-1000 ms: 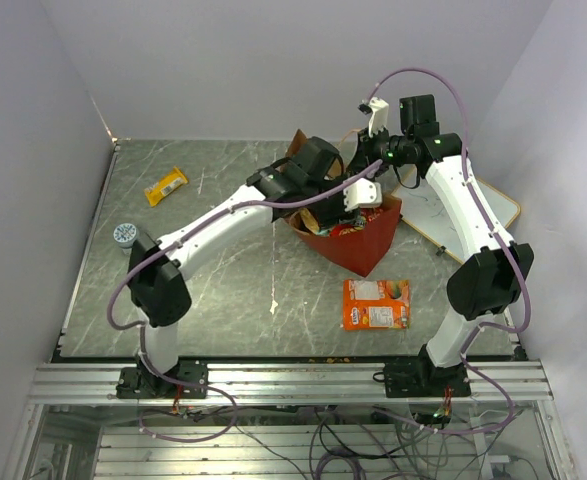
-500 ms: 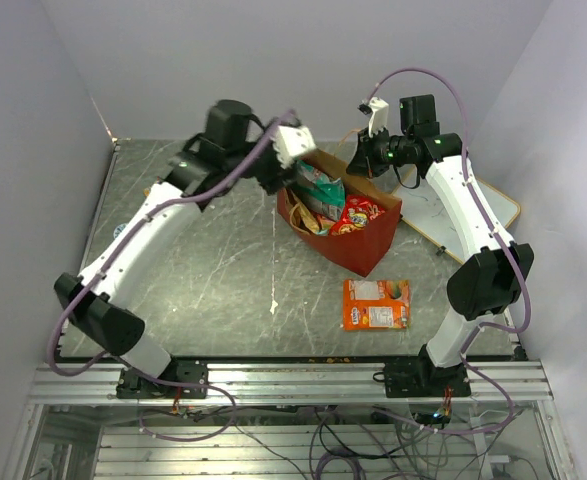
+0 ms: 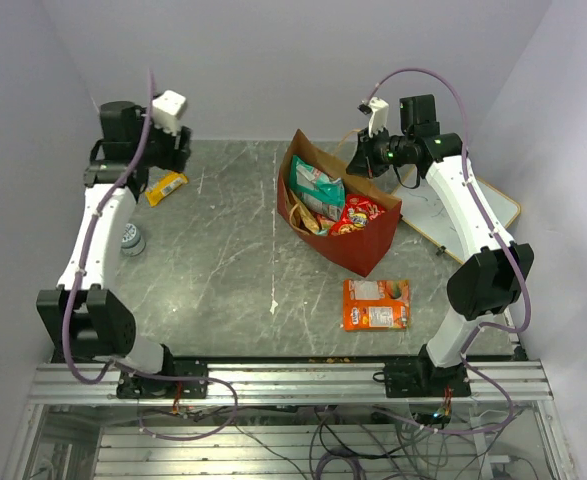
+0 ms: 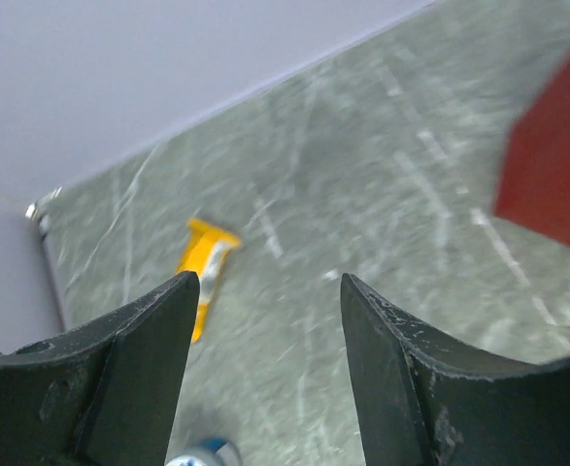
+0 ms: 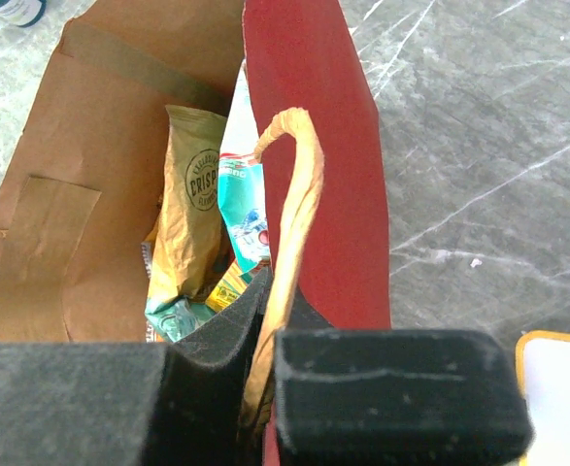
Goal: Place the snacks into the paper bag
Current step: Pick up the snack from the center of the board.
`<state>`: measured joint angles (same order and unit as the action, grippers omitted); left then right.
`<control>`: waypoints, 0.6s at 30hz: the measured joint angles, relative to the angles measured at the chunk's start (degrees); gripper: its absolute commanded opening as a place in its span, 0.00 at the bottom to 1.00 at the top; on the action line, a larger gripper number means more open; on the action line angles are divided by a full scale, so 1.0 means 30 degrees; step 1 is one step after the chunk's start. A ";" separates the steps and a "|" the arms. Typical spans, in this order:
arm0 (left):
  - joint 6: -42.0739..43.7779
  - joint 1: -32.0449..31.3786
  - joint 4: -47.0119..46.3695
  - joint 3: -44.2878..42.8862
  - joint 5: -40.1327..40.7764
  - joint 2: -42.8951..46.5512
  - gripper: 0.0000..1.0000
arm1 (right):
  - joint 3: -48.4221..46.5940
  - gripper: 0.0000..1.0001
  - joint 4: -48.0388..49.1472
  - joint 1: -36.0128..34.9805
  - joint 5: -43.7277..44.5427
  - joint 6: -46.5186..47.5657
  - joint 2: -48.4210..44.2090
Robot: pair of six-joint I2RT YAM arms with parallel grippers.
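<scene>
The red paper bag [image 3: 358, 250] stands open mid-table, brown inside, with teal [image 3: 316, 188], gold and red [image 3: 356, 213] snack packets in it. My right gripper [image 3: 358, 158] is shut on the bag's tan handle [image 5: 299, 184] at its far rim; the right wrist view shows the bag [image 5: 314, 146] with a gold packet [image 5: 189, 209] and a teal packet [image 5: 246, 209] inside. My left gripper [image 3: 178, 150] is open and empty above the far left, over a yellow packet [image 3: 165, 186], which also shows in the left wrist view [image 4: 207, 267]. An orange flat pack [image 3: 376, 304] lies in front of the bag.
A small round blue-and-white cup [image 3: 131, 238] stands near the left edge, seen low in the left wrist view [image 4: 202, 454]. A white board with an orange rim [image 3: 473, 210] lies at the right under the right arm. Walls close in the table at back and sides.
My left arm has drawn out of the bag and swung left to the far left corner, its gripper open. A teal packet now lies in the bag. The right arm has stayed.
</scene>
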<state>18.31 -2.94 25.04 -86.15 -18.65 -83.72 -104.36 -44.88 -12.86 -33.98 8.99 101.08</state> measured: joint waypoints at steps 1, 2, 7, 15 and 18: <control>-0.0211 0.0729 -0.0160 0.0175 0.0022 -0.0219 0.70 | 0.0000 0.00 0.0000 0.0000 -0.0015 0.0000 0.0000; -0.0357 0.1508 -0.0386 0.0306 0.0015 -0.0495 0.70 | 0.0000 0.00 -0.0007 0.0000 -0.0044 0.0000 0.0000; -0.0889 0.4714 -0.1355 0.0153 0.0007 -0.3519 0.67 | 0.0000 0.00 -0.0007 0.0000 -0.0058 0.0000 0.0000; -0.1231 0.6761 -0.0925 -0.2455 -0.0138 -1.0178 0.67 | 0.0000 0.00 0.0000 0.0000 -0.0051 0.0015 0.0000; -0.1486 0.7191 -0.0670 -0.3235 -0.0474 -1.1642 0.67 | 0.0000 0.00 0.0000 0.0000 -0.0036 0.0015 0.0000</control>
<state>13.85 18.63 23.03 -95.85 -20.08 -118.65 -104.36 -44.88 -12.86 -34.09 9.04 101.08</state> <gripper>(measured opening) 0.665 0.007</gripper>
